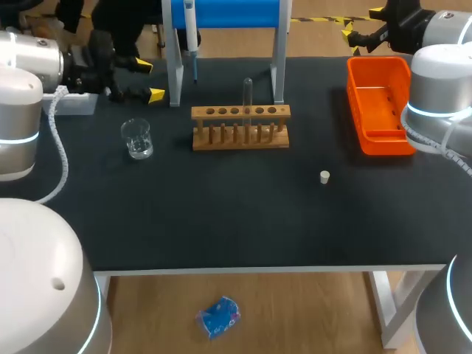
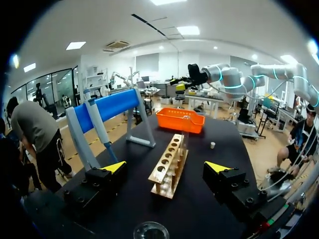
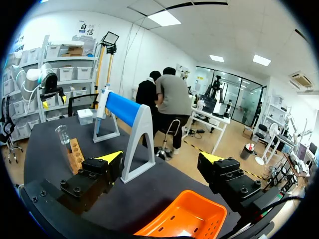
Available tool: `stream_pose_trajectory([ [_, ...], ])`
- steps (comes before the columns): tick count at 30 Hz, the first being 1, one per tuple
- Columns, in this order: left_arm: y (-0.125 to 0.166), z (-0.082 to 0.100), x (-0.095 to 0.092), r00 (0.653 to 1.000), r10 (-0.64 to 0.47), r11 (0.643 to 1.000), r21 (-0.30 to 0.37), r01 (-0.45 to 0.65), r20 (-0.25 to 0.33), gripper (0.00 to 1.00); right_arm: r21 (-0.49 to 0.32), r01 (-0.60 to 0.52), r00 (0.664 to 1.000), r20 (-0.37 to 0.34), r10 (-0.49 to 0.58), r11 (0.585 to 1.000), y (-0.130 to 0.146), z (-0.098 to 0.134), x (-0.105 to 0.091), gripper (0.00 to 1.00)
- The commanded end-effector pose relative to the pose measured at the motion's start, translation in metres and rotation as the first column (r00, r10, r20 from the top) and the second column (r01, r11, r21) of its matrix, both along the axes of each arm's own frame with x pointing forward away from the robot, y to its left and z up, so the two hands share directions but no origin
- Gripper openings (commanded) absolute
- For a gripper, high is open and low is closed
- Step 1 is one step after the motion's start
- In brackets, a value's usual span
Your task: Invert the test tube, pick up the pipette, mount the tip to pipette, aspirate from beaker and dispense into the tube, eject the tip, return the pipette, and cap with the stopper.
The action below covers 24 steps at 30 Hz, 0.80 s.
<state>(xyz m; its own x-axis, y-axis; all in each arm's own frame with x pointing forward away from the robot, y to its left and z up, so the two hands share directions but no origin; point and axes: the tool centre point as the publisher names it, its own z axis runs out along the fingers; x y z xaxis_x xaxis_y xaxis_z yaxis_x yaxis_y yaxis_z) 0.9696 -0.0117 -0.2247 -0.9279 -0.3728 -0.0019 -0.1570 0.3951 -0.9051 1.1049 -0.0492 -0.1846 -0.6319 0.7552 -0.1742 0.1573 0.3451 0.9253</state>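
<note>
Clear glass test tube [image 1: 248, 94] stands upright in a middle hole of the wooden tube rack [image 1: 240, 127], mid-bench. White pipette [image 1: 190, 26] hangs on the blue-barred stand [image 1: 225, 13] behind the rack. Clear glass beaker [image 1: 137, 138] sits left of the rack. Small white stopper [image 1: 324, 176] lies apart, front right. Orange plastic tray [image 1: 387, 147] at the right edge of the black bench [image 1: 221, 221]. Left gripper [image 1: 147, 80] behind the beaker, fingers apart, empty. Right gripper [image 3: 159, 158] beyond the tray, fingers apart, empty.

head: above, behind | wrists: table-level, facing inward — all share rack [image 1: 240, 127]
</note>
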Motion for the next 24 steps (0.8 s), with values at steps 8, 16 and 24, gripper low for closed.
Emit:
stream_pose_trajectory([
  [8,-0.002,0.001,0.000,1.000,0.003,1.000,0.004,-0.003,-0.001,1.00,-0.012,-0.112,0.993,0.042,0.112,0.994,-0.003,0.005,0.007,1.00],
  [16,-0.002,0.001,0.000,1.000,0.003,1.000,0.004,-0.003,-0.001,1.00,0.026,-0.336,0.942,0.006,0.336,0.941,0.041,-0.006,-0.017,1.00],
  [24,-0.002,0.001,0.000,1.000,0.003,1.000,0.004,-0.003,-0.001,1.00,0.044,-0.448,0.893,-0.020,0.449,0.893,0.076,-0.014,-0.063,1.00],
])
